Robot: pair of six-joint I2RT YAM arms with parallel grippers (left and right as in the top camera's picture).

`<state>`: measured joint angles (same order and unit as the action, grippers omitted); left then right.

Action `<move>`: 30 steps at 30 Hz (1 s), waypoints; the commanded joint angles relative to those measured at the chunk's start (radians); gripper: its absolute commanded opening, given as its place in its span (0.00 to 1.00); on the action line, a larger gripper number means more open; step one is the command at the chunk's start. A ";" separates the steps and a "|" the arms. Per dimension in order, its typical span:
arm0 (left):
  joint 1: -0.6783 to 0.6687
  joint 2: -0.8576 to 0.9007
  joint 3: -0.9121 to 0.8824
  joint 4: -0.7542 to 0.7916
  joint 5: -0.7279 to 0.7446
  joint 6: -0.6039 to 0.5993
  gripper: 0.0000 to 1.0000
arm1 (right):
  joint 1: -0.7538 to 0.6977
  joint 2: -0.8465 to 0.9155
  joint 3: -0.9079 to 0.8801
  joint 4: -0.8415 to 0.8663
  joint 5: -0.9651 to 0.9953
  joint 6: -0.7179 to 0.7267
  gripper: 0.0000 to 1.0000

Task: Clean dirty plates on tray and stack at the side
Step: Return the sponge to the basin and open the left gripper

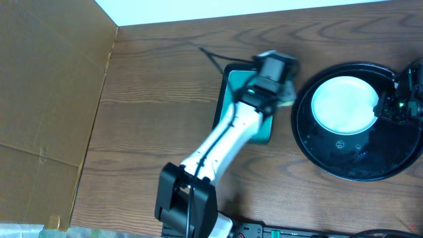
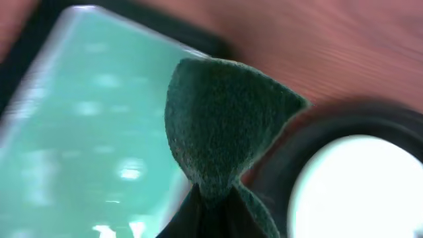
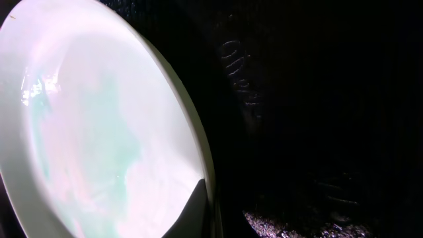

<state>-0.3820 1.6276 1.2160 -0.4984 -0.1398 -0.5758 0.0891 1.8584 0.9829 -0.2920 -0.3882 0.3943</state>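
Left gripper (image 2: 210, 215) pressed together, pinching a dark green sponge (image 2: 221, 125) that sticks out ahead of the fingers. Below it and to its left lies the teal tray (image 2: 79, 132), resting on the table (image 1: 158, 86). Right gripper (image 1: 390, 106) closed on the right rim of a white plate (image 1: 344, 104). The plate sits in the black tray (image 1: 350, 162), directly under this gripper. A faint teal smear shows on the plate's face.

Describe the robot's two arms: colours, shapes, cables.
The left arm has a white tubular link with a black cable along it, a boxy black base and a black wrist. The right arm shows only a black end with a small green light.
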 commanded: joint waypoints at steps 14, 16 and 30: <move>0.257 0.273 -0.029 0.043 0.129 0.108 0.10 | 0.011 0.032 -0.001 0.000 -0.002 0.001 0.01; 0.259 0.270 -0.027 0.047 0.129 0.109 0.26 | 0.011 0.032 -0.001 0.000 -0.002 0.001 0.01; 0.264 -0.035 0.008 0.006 0.124 0.146 0.71 | 0.053 -0.139 0.000 -0.027 0.185 -0.123 0.01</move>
<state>-0.1242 1.6951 1.1988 -0.4923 -0.0063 -0.4408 0.1173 1.8217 0.9806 -0.3138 -0.3130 0.3481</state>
